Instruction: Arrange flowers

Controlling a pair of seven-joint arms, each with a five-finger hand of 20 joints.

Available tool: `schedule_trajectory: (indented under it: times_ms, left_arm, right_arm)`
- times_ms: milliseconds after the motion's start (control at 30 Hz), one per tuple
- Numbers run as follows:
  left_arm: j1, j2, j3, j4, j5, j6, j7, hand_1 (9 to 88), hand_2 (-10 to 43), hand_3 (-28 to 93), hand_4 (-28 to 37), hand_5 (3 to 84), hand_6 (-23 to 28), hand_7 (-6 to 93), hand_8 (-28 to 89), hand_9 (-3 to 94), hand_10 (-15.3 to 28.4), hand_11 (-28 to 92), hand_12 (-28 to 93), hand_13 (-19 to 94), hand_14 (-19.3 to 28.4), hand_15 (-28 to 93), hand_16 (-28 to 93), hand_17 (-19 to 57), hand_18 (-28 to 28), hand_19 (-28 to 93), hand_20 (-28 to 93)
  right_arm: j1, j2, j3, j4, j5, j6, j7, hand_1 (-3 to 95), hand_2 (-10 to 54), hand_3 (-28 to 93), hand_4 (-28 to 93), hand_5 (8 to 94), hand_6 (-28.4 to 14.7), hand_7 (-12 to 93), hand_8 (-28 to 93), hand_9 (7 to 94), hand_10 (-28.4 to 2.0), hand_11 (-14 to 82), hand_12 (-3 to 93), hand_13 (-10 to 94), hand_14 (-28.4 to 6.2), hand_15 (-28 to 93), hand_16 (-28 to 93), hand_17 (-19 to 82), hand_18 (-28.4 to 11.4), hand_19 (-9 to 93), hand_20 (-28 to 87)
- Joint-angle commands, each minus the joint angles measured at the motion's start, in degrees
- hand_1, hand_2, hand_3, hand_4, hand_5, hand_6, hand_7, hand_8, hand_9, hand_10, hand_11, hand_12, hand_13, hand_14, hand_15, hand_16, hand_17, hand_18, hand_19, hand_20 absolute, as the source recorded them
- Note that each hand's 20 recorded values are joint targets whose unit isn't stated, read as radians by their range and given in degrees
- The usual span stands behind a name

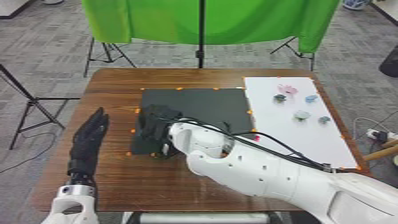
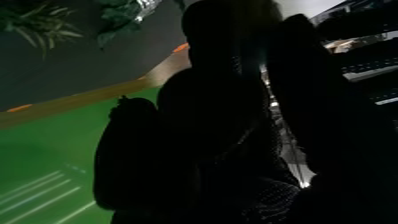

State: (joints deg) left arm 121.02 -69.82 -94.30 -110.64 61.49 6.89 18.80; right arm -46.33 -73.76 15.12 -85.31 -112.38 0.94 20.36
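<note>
Reaching in from five o'clock in the head view, the right arm, white and smooth-shelled, carries the robot's black-gloved right hand [image 1: 155, 121] over the nine o'clock side of a square black mat [image 1: 197, 97] on the brown wooden table [image 1: 124, 185]. That hand is mostly closed; whether it is grasping something I cannot tell. The left hand [image 1: 91, 131], also gloved in black, is over the table at nine o'clock, released, its fingers straight and pointing towards twelve.

At two to four o'clock on the table lies a long white sheet [image 1: 315, 145] bearing five small flowers. Taking the pale whitish-green bloom [image 1: 302, 115] as the centre, the soft pink flower [image 1: 287, 90] is at eleven, with the dark blue-green flower [image 1: 280, 97] just beside it; the light blue flower [image 1: 311, 98] sits at one and the grey-blue flower [image 1: 324, 119] at three.

By the mat's four o'clock edge, close to the arm, is a small bright pink piece [image 1: 256, 137], perhaps a petal or bloom. Slender-leaved green foliage [image 2: 37, 24] and broader dark green leaves [image 2: 114, 20] show in the right wrist view.
</note>
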Motion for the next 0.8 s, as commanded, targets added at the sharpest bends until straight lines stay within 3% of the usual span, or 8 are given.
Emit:
schedule_trajectory:
  times_ms: [33, 100, 200, 333, 433, 533, 633, 800]
  left_arm:
    - [0.95, -0.79, -0.54, 0.36, -0.09, -0.86, -0.10, 35.2, -9.5, 58, -20.0, 31.2, 5.5, 4.0, -4, 30.5, 9.2, 7, 14, 22, 11.2, 5, 3, 0.5, 11.2, 0, 15]
    - [1.27, -1.24, -0.73, 0.26, 0.35, -1.53, -0.24, 35.0, -9.5, 58, -19.9, 31.3, 5.5, 4.0, -4, 30.5, 9.1, 7, 15, 22, 11.3, 5, 3, 0.4, 11.2, 0, 15]
    - [1.55, -1.66, -1.02, 0.21, 0.92, -2.52, -0.13, 34.5, -9.5, 58, -19.9, 31.4, 5.5, 4.0, -4, 30.5, 9.1, 7, 15, 22, 11.4, 4, 3, 0.3, 11.1, 0, 15]
    - [3.03, -1.89, -2.09, -0.44, 1.50, -1.37, -0.59, 35.5, -9.5, 58, -20.2, 31.5, 5.5, 4.0, -4, 30.5, 9.0, 7, 15, 22, 11.4, 4, 3, 0.2, 11.1, 0, 15]
    - [4.51, -2.16, -2.80, -1.19, 0.82, -0.03, -1.22, 37.1, -9.5, 57, -19.7, 31.7, 5.4, 4.2, -4, 30.5, 9.0, 7, 15, 22, 11.4, 4, 3, 0.2, 11.0, 0, 15]
    - [5.61, -2.46, -3.32, -1.74, 0.74, 0.21, -1.80, 36.9, -9.5, 58, -18.8, 32.0, 5.4, 4.5, -4, 30.6, 8.9, 7, 15, 22, 11.4, 4, 3, 0.2, 10.9, 0, 15]
    - [6.02, -2.60, -3.39, -1.95, 0.31, 0.02, -2.07, 36.4, -9.5, 58, -18.1, 32.1, 5.5, 4.6, -4, 30.6, 8.9, 7, 15, 23, 11.5, 5, 3, 0.2, 10.8, 0, 15]
    - [5.50, -2.62, -3.19, -1.96, 1.22, -0.63, -2.64, 35.2, -9.5, 58, -17.5, 32.4, 5.6, 4.5, -4, 30.6, 9.1, 7, 15, 23, 11.7, 5, 4, 0.2, 10.7, 0, 15]
  right_arm:
    - [0.10, 1.86, 2.86, -1.45, -0.21, -0.91, 0.42, 46.2, -9.5, 62, -18, 61.4, -1.8, 13, -8, 81.6, -13.3, 23.9, 24.8, 94, -2.0, 52, 35, 70, -6.6, 93, 44]
    - [-0.56, 3.59, 4.70, -3.80, -0.86, -1.82, 0.73, 45.1, -9.5, 61, -19, 59.0, -1.7, 12, -8, 80.9, -13.6, 23.9, 24.5, 94, -2.1, 51, 35, 70, -6.7, 93, 44]
    - [-3.17, 9.88, 9.71, -11.04, -2.09, 1.72, 1.86, 43.8, -9.5, 61, -19, 57.9, -1.7, 12, -8, 79.9, -13.8, 23.8, 24.2, 93, -2.5, 50, 35, 69, -7.0, 93, 43]
    - [-10.76, 21.08, 22.01, -20.76, -4.81, 3.67, 5.14, 41.7, -9.5, 62, -18, 58.9, -1.6, 12, -8, 78.1, -14.6, 22.6, 23.9, 91, -3.7, 50, 36, 66, -8.9, 93, 43]
    - [-17.94, 27.50, 33.78, -25.12, -5.29, -4.41, 9.65, 39.3, -9.5, 62, -16, 58.5, -2.0, 11, -8, 74.3, -15.6, 19.1, 23.3, 87, -5.2, 49, 35, 60, -12.2, 93, 46]
    - [-24.06, 31.62, 41.44, -25.13, -5.56, -6.83, 13.29, 36.7, -9.5, 62, -15, 55.4, -3.3, 8, -6, 67.5, -18.3, 13.9, 22.2, 84, -7.1, 49, 34, 56, -13.7, 93, 45]
    - [-28.76, 34.14, 46.22, -23.21, -6.49, -10.22, 15.62, 36.3, -9.5, 61, -14, 55.0, -3.1, 7, -6, 67.0, -18.5, 13.5, 22.3, 83, -7.3, 49, 33, 56, -13.9, 93, 44]
    - [-33.16, 35.28, 49.06, -18.74, -8.13, -10.71, 17.63, 35.5, -9.5, 59, -15, 55.6, -1.9, 8, -6, 66.9, -18.6, 13.1, 22.2, 84, -7.5, 51, 33, 57, -13.8, 93, 44]
